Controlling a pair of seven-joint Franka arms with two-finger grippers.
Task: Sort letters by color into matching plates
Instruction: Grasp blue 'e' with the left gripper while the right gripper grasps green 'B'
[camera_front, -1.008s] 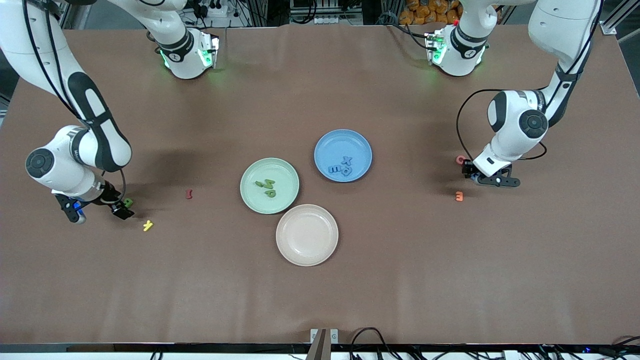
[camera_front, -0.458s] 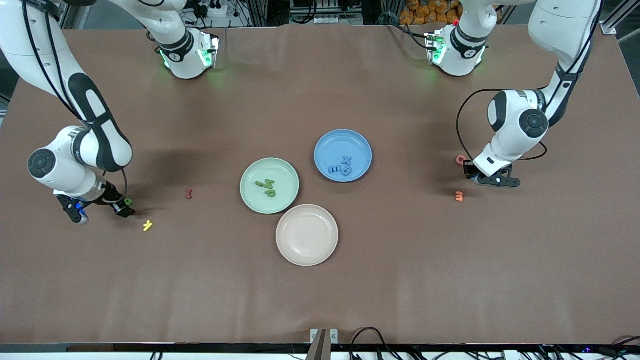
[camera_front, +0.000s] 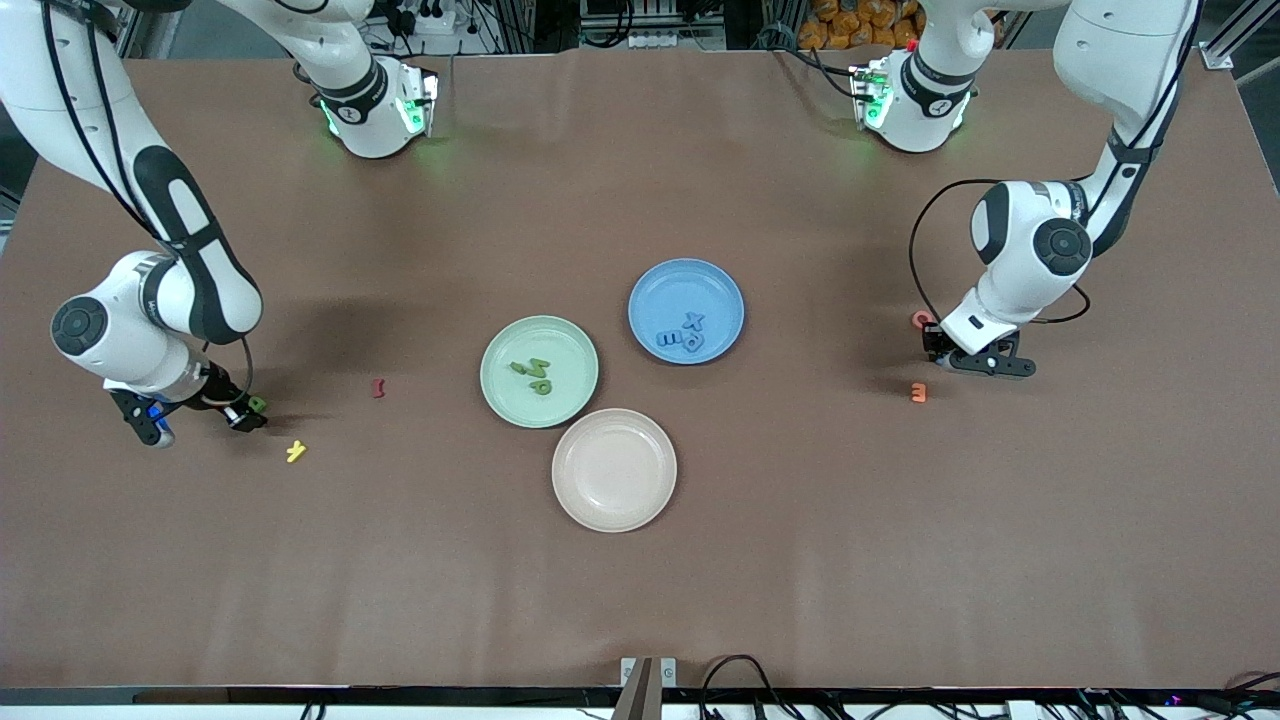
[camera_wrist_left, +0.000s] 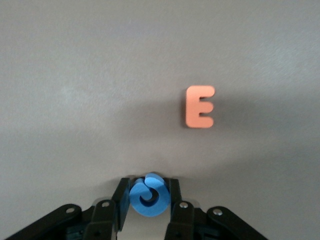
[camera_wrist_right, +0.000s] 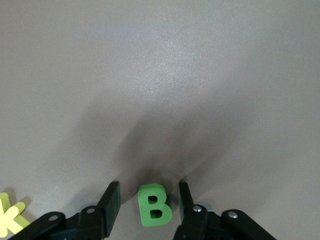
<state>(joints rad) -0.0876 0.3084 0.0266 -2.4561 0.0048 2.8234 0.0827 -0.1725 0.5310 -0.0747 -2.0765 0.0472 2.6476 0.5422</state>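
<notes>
The pale green plate (camera_front: 572, 396) holds several green letters (camera_front: 533, 375). Beside it, the blue plate (camera_front: 690, 283) holds several blue letters (camera_front: 682, 336). Toward the right arm's end of the table, a green letter B (camera_front: 257, 405) (camera_wrist_right: 154, 205) lies flat. My right gripper (camera_front: 244, 416) (camera_wrist_right: 148, 188) is down around it, open, with a gap on each side of the letter. Toward the left arm's end, my left gripper (camera_front: 940, 348) (camera_wrist_left: 148, 188) is low at the table, shut on a curled blue letter (camera_wrist_left: 148, 195).
An orange E (camera_front: 918, 392) (camera_wrist_left: 200, 106) and a pink letter (camera_front: 920, 319) lie close to the left gripper. A yellow letter (camera_front: 295, 451) (camera_wrist_right: 10, 217) and a dark red letter (camera_front: 378, 387) lie near the right gripper. A beige plate (camera_front: 614, 470) sits nearer the camera than the green plate.
The right gripper's fingers have come in closer around the green B. The left gripper has shut on the blue letter and shifted slightly.
</notes>
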